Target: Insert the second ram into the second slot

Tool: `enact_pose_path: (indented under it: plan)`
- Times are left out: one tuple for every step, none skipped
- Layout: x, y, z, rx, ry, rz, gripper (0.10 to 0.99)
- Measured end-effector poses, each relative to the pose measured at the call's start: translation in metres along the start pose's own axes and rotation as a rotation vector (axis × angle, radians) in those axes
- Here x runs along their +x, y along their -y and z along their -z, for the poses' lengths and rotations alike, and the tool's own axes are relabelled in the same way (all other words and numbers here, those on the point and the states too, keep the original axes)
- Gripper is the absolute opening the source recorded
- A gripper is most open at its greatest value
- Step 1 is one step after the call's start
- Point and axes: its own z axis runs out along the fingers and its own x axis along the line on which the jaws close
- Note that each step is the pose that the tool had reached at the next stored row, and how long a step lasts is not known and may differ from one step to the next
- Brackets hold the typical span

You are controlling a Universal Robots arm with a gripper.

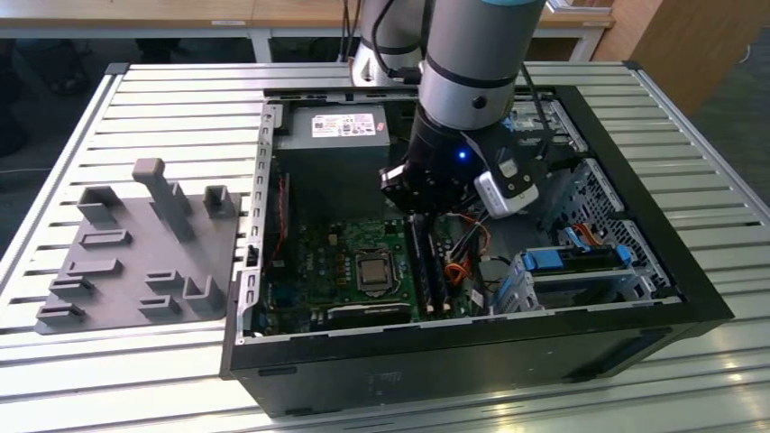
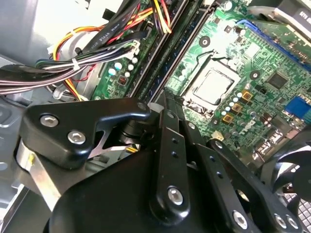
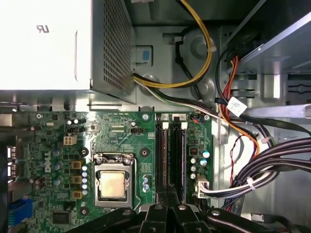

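Two long dark memory slots run side by side on the green motherboard (image 3: 53, 145), beside the processor socket (image 3: 112, 184). A thin dark stick, which I take for the second ram (image 3: 163, 155), stands edge-on in the slot nearer the socket; it also shows as the second ram (image 1: 419, 266) in the exterior view. My gripper (image 3: 168, 190) hangs over one end of that slot, its black fingers drawn together. I cannot tell whether the tips touch the stick. From behind, the gripper (image 2: 156, 106) lines up with the same slot.
Cable bundles (image 3: 272, 165) run beside the slots, and the power supply (image 1: 343, 126) and drive cage (image 1: 578, 266) wall in the case. A grey parts holder (image 1: 139, 253) lies on the slatted table at the exterior view's left.
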Motion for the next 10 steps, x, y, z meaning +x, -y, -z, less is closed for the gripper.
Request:
enact_pose_path:
  plan:
    - [0.0,0.0,0.0009,0.0,0.0,0.0,0.106]
    - [0.0001,0.0,0.0021,0.0,-0.0001,0.0,0.106]
    - [0.0001,0.0,0.0029,0.0,0.0,0.0,0.106]
    - [0.0001,0.0,0.0029,0.0,0.0001,0.0,0.106]
    - [0.0001,0.0,0.0029,0.0,0.0,0.0,0.106]
    - [0.0001,0.0,0.0029,-0.001,0.0,0.0,0.106]
    - [0.0001,0.0,0.0029,-0.001,0.0,0.0,0.106]
    - [0.0001,0.0,0.003,-0.001,-0.0001,0.0,0.106]
    - [0.0001,0.0,0.003,-0.001,0.0,0.0,0.106]
    - [0.0001,0.0,0.003,-0.001,0.0,0.0,0.106]
